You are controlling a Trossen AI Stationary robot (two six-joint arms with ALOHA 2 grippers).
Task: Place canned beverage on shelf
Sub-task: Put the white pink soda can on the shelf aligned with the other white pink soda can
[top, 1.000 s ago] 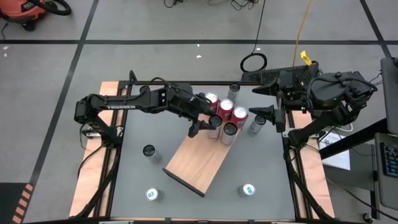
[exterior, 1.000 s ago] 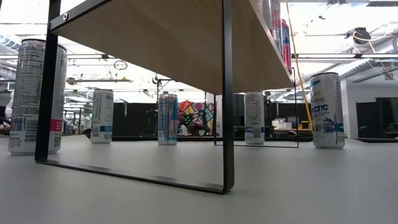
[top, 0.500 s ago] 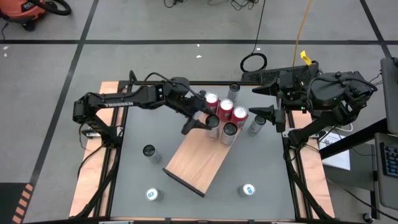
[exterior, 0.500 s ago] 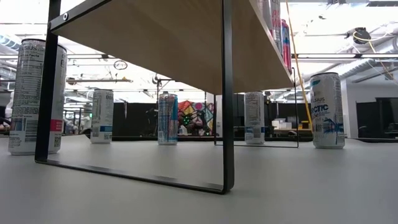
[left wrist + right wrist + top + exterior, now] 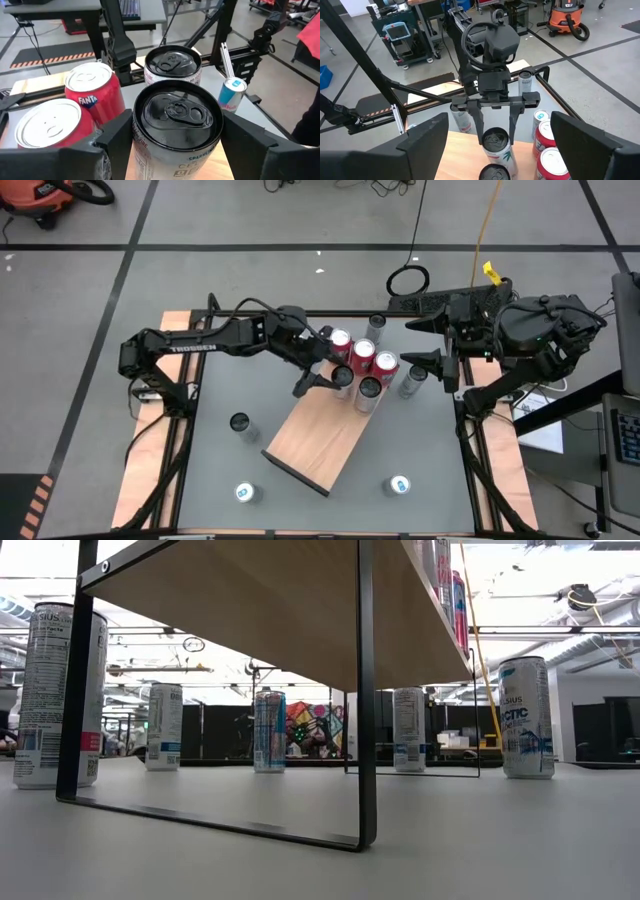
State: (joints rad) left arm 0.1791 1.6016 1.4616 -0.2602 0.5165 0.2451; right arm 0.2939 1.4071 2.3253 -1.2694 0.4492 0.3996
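Observation:
A black-topped can (image 5: 177,112) stands upright among several cans at the far end of the light-brown shelf (image 5: 315,435). My left gripper (image 5: 333,377) is part open around it, reaching in from the table's left. Beside it stand three red cans (image 5: 92,92), another black-topped can (image 5: 368,390) and a silver one (image 5: 363,352). The right wrist view shows the left gripper astride the can (image 5: 496,140) from the front. My right gripper (image 5: 418,342) hangs open above the table's far right, holding nothing. My left gripper straddles the black-topped can at its side wall just under the rim (image 5: 139,137), one finger (image 5: 117,137) on each side. The fingers come nearly level, slanting a little down, from the table's left. The can is upright; its base is out of the wrist view.
Loose cans stand on the grey tabletop: one left of the shelf (image 5: 240,423), two near the front edge (image 5: 246,493) (image 5: 398,485), two at the far right (image 5: 376,325) (image 5: 412,380). The low view shows the shelf's black frame legs (image 5: 366,740).
My left gripper has rolled about the line it points along while staying in place at the shelf's far end. The black-topped can between its fingers has kept its spot. The right arm has kept still.

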